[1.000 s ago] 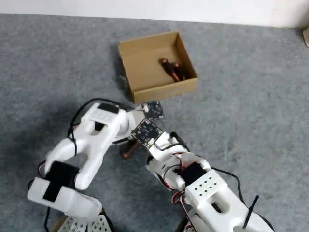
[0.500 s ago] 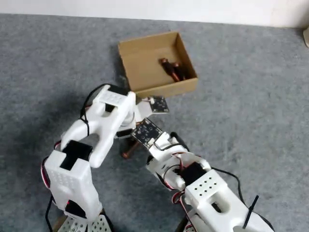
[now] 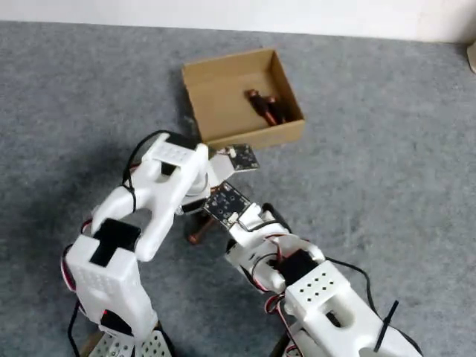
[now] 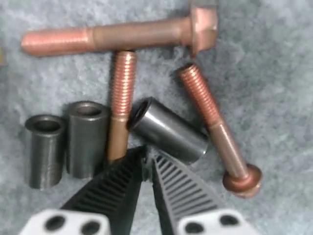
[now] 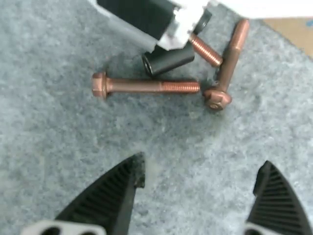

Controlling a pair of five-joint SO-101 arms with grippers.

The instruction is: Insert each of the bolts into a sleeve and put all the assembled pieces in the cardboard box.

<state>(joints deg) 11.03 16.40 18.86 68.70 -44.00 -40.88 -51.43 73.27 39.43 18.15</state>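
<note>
In the left wrist view three copper bolts lie on the grey carpet: a long one (image 4: 117,36), a middle one (image 4: 120,103) and a slanted one (image 4: 215,127). Two dark sleeves (image 4: 45,149) (image 4: 88,137) lie side by side, and a third sleeve (image 4: 168,132) lies at a slant. My left gripper (image 4: 146,159) is shut, its tips just short of the slanted sleeve and beside the middle bolt. My right gripper (image 5: 200,171) hangs open above bare carpet, short of a bolt (image 5: 146,87) and the slanted sleeve (image 5: 168,61). The cardboard box (image 3: 253,140) holds assembled pieces (image 3: 266,106).
Both arms crowd together in front of the box in the high view, the left arm (image 3: 149,208) and the right arm (image 3: 297,275). One bolt end (image 3: 197,234) pokes out between them. Open grey carpet lies to the right and left of the box.
The left arm has changed its pose, its gripper turning a little but staying almost in place. The right arm has kept still.
</note>
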